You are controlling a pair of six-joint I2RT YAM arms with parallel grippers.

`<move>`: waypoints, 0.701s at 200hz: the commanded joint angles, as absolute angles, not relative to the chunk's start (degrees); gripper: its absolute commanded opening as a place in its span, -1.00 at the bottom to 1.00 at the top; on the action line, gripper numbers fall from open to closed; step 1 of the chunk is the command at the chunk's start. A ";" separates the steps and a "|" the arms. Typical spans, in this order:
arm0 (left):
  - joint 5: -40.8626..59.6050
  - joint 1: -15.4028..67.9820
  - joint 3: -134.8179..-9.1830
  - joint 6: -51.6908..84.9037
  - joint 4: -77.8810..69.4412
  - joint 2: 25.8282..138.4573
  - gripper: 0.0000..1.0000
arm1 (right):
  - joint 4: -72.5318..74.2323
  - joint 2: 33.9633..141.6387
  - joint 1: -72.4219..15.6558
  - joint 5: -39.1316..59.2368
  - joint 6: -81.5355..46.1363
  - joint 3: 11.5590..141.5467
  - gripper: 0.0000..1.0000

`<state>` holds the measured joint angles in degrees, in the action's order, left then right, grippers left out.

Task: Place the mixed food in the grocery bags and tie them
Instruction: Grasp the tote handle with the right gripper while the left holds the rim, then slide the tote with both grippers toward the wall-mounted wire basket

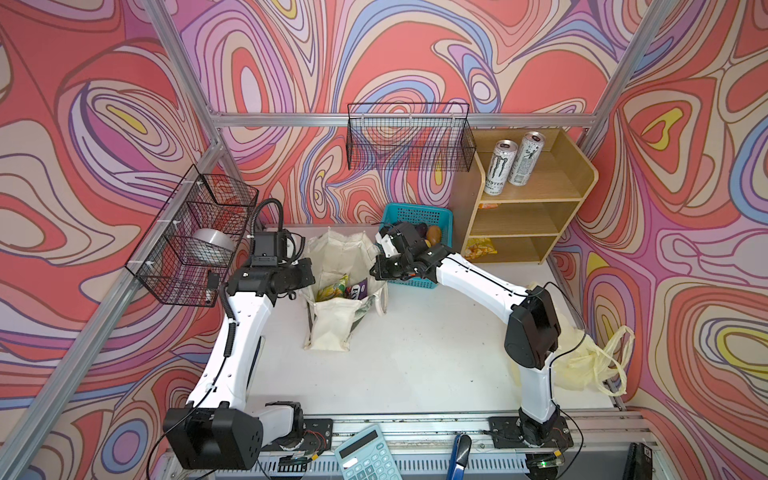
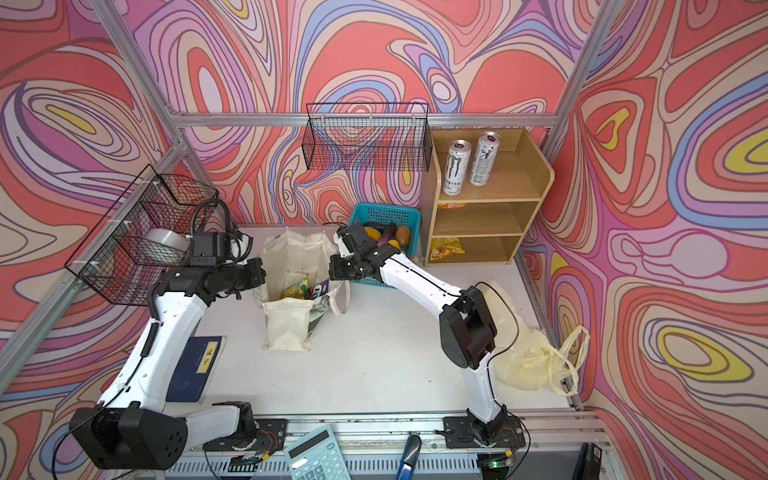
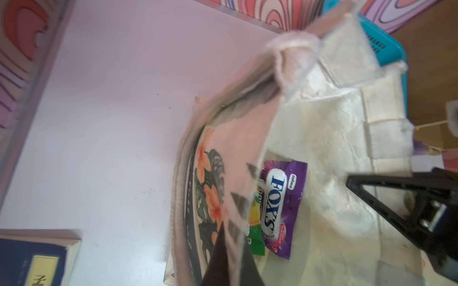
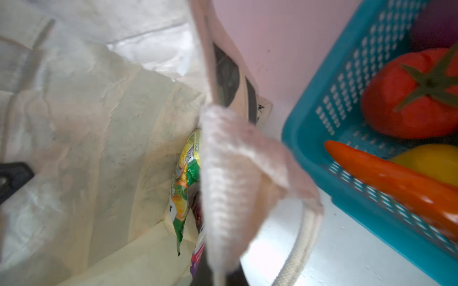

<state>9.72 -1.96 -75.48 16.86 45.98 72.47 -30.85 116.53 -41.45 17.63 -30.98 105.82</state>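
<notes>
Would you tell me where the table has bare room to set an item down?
The widest bare patch lies in front of the canvas tote, between the left arm and right arm. A smaller one fronts the wooden shelf. The back is crowded: tote, teal basket and both arms meet there.

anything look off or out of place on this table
The plastic bag lies crumpled at the table's right edge, its handles draped past the edge. A yellow snack packet sits alone on the wooden shelf's bottom level, far from the canvas tote.
</notes>
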 commanded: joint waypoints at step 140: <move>4.42 -10.13 -90.00 13.54 45.80 80.08 0.82 | -15.55 132.72 -48.24 21.02 -44.62 124.45 0.05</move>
